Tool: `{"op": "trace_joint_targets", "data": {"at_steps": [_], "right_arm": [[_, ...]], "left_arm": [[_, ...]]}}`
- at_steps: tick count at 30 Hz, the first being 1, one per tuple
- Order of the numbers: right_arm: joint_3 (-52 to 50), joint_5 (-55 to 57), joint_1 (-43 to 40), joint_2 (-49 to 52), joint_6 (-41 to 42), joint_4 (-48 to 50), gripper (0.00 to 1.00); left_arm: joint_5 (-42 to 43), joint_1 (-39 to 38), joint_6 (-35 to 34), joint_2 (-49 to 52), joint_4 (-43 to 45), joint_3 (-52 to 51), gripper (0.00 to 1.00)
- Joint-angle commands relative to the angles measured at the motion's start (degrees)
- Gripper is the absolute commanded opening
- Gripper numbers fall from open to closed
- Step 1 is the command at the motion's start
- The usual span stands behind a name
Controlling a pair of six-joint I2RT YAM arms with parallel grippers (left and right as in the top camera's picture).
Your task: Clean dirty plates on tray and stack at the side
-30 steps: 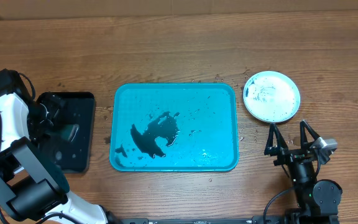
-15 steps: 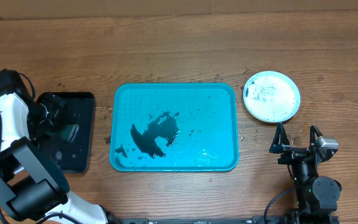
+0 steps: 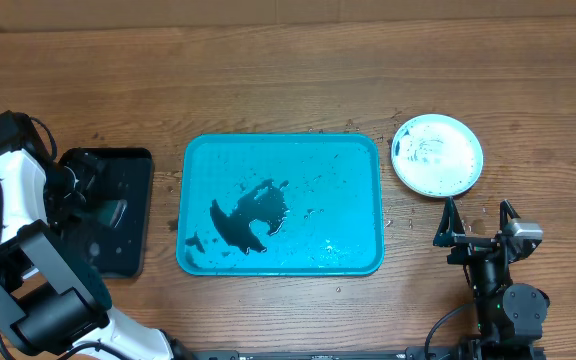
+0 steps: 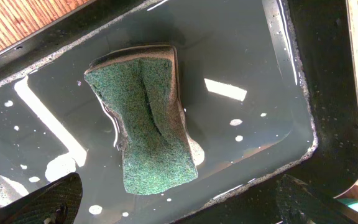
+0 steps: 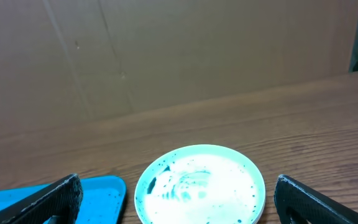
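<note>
Sitting on the desk (image 3: 268,80) right of the tray (image 3: 358,160), the plate (image 3: 437,155) looks light, rigid, probably slippery; pinch its rim. Right hand (image 3: 478,224), nearby, and left hand (image 4: 182,202), over the sponge (image 4: 148,118), gape empty.

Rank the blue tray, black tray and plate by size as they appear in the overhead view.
1. Blue tray
2. Black tray, clearly smaller, though partly covered on its left
3. Plate
</note>
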Motion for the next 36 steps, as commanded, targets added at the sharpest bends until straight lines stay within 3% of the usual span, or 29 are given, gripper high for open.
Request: {"op": "trace_joint_targets", "data": {"at_steps": [1,15,20,26,36], "right_arm": [[-0.61,0.7,-0.07,-0.63,-0.42,0.39,1.0],[-0.61,0.7,-0.07,-0.63,-0.42,0.37,1.0],[-0.61,0.7,-0.07,-0.63,-0.42,0.39,1.0],[-0.61,0.7,-0.07,-0.63,-0.42,0.39,1.0],[-0.61,0.7,-0.07,-0.63,-0.42,0.39,1.0]], "left_arm": [[0.17,-0.02,0.15,-1.22,0.02,-0.44,1.0],[0.15,-0.02,0.15,-1.22,0.02,-0.44,1.0],[-3.43,-0.07,1.86,-1.38,-0.2,-0.44,1.0],[4.57,-1.84,1.11,-9.64,2.43,-0.46,1.0],[2.64,-16.13,16.63,-26.58,11.1,-1.97,1.0]]}}
